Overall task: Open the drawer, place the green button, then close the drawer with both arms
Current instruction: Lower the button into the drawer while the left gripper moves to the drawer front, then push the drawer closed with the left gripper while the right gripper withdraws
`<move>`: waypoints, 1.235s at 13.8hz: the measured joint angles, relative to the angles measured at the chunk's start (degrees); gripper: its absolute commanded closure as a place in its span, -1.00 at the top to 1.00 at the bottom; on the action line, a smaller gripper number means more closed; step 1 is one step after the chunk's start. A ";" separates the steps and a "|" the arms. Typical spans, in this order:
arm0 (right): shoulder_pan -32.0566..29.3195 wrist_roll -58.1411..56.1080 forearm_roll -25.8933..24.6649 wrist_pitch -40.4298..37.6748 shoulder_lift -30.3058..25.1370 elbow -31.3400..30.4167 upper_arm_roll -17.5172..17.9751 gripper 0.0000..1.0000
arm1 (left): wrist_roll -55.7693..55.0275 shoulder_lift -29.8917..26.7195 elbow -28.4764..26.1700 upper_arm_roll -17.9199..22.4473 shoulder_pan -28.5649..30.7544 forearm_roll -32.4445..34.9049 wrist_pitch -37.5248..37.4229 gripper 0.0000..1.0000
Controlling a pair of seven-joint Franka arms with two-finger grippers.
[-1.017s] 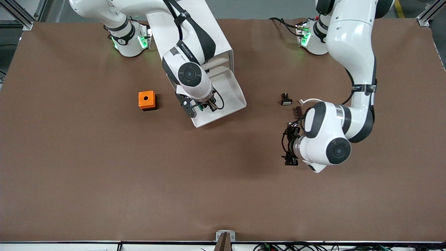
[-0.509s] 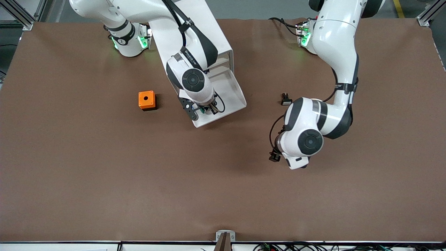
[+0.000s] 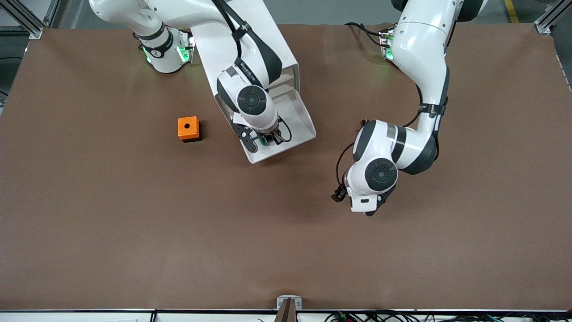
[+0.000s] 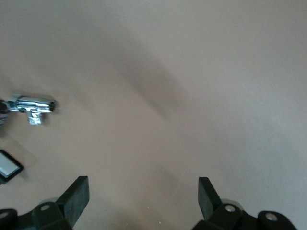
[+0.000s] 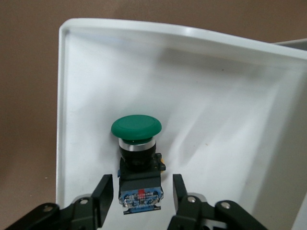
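The drawer is pulled out of the white cabinet toward the front camera. The button, with its green cap and black body, lies on its side on the drawer's floor near the front wall. In the right wrist view the button rests on the white drawer floor. My right gripper is open, with a finger on each side of the button's base and a gap on both sides. My left gripper is open wide and empty over bare table, toward the left arm's end from the drawer.
An orange cube with a round hole sits beside the drawer, toward the right arm's end. In the left wrist view a chrome fitting and a black switch with a flat white cap lie on the brown table.
My left arm has swung toward the drawer, and its gripper has moved toward the right arm's end of the table. My right gripper has shifted slightly inside the drawer.
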 measured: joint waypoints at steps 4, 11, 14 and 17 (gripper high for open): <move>0.00 0.00 0.00 -0.58 0.01 0.40 -0.09 1.00 | 1.06 0.01 -1.55 -4.08 -0.82 0.02 5.28 1.00; -7.92 -1.81 0.00 -29.06 -5.05 16.78 -1.82 1.00 | 2.27 0.01 -5.12 -5.33 -8.34 0.13 9.96 1.00; -14.25 -9.54 0.06 -35.96 -6.67 21.33 -1.90 1.00 | 2.28 0.01 -5.85 -7.39 -9.64 0.14 10.09 1.00; -19.22 -22.06 0.09 -40.20 -9.35 21.57 -1.93 1.00 | 2.29 0.03 -6.31 -9.96 -9.85 0.20 10.21 1.00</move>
